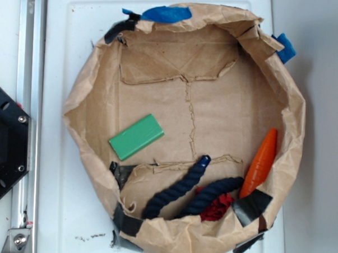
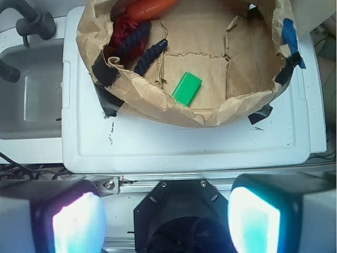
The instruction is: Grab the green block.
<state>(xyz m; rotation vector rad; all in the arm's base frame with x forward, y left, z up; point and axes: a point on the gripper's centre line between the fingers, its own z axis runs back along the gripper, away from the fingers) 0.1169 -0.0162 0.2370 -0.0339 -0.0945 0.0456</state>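
Note:
The green block (image 1: 136,137) lies flat on the brown paper floor of a round paper-lined basket (image 1: 83,109), left of its middle. In the wrist view the green block (image 2: 187,88) shows far ahead, just inside the basket's near rim. My gripper (image 2: 167,221) hangs high over the robot's black base, well short of the basket; its two pale fingers (image 2: 79,224) stand wide apart with nothing between them. The exterior view does not show the gripper.
In the basket lie an orange carrot-shaped toy (image 1: 261,163), a dark blue rope (image 1: 180,188) and a crumpled red cloth-like thing (image 1: 216,207). The basket sits on a white board (image 2: 184,147). A grey sink with a black tap (image 2: 26,89) lies to the left in the wrist view.

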